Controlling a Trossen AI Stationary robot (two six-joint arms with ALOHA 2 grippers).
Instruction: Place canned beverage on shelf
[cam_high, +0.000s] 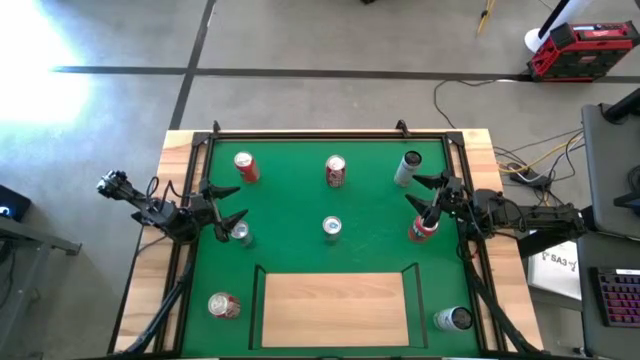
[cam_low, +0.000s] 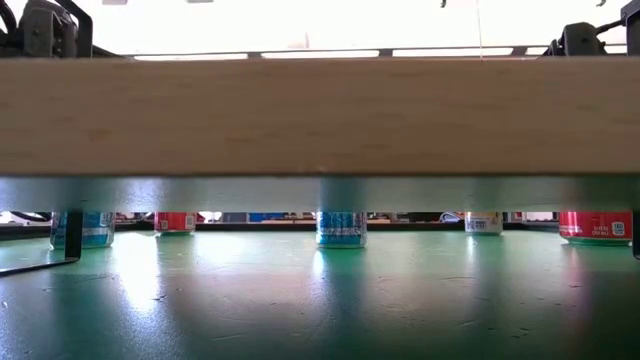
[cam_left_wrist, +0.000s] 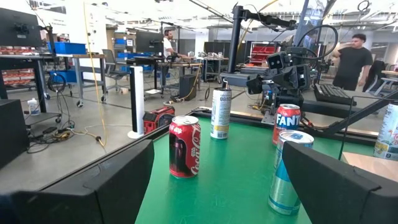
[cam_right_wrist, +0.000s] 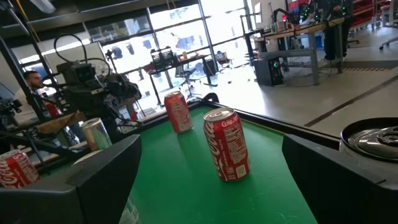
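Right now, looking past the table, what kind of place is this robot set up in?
Most likely a robotics lab or workshop in an open industrial hall. The left wrist view shows workbenches with monitors, a person standing at a desk and another robot rig, and the high view shows a bare concrete floor with a red toolbox.

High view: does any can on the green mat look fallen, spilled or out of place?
No: the red can left of the shelf stands upright, and so do the other cans. No spill shows, and nothing stands out.
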